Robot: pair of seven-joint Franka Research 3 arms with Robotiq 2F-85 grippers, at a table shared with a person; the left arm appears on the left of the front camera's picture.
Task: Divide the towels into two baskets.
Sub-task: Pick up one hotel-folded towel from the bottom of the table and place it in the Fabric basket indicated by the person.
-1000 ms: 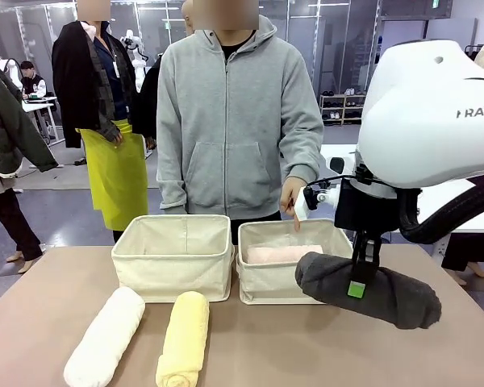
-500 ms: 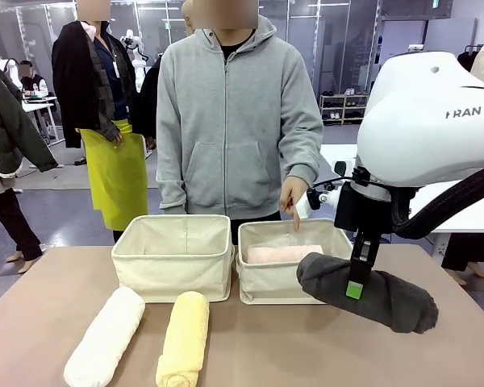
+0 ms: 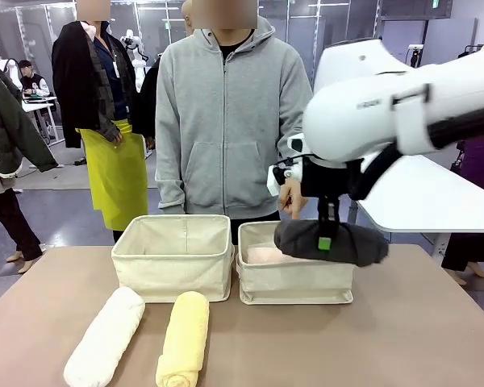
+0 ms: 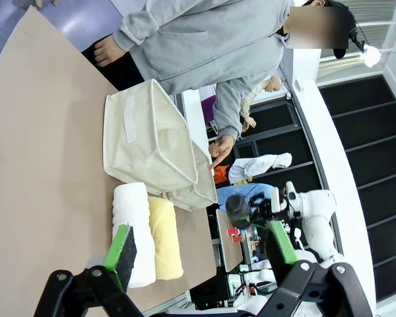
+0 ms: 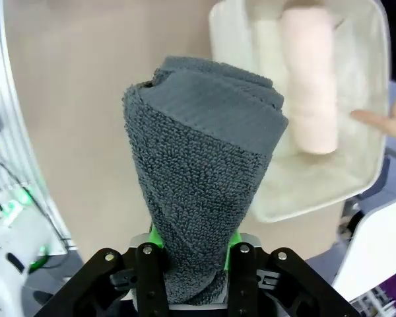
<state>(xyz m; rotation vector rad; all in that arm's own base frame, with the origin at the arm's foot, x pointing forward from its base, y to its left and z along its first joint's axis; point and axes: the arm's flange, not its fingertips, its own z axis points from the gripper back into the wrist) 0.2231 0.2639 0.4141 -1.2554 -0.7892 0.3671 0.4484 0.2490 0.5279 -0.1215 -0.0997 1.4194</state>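
My right gripper [image 3: 325, 243] is shut on the dark grey towel [image 3: 332, 242] and holds it level above the right basket [image 3: 294, 283]. In the right wrist view the grey towel [image 5: 204, 165] rises from between the jaws of the right gripper [image 5: 193, 249], over the basket's rim [image 5: 317, 193]. A pale pink towel [image 3: 262, 255] [image 5: 308, 86] lies inside that basket. The left basket [image 3: 173, 274] has nothing visible in it. In front of it, a white towel [image 3: 105, 339] and a pale yellow towel [image 3: 183, 339] lie on the table. My left gripper [image 4: 202, 246] hangs open in the air, well away from the white towel [image 4: 133, 231] and the yellow one [image 4: 165, 238].
A person in a grey hoodie stands at the far side, one hand [image 3: 290, 197] pointing down at the right basket; its finger [image 5: 383, 122] reaches over the rim. The brown table [image 3: 403, 339] has free room at the front right. Other people stand farther back.
My right arm has carried the grey towel left and away from me, from the air beside the right basket to above that basket.
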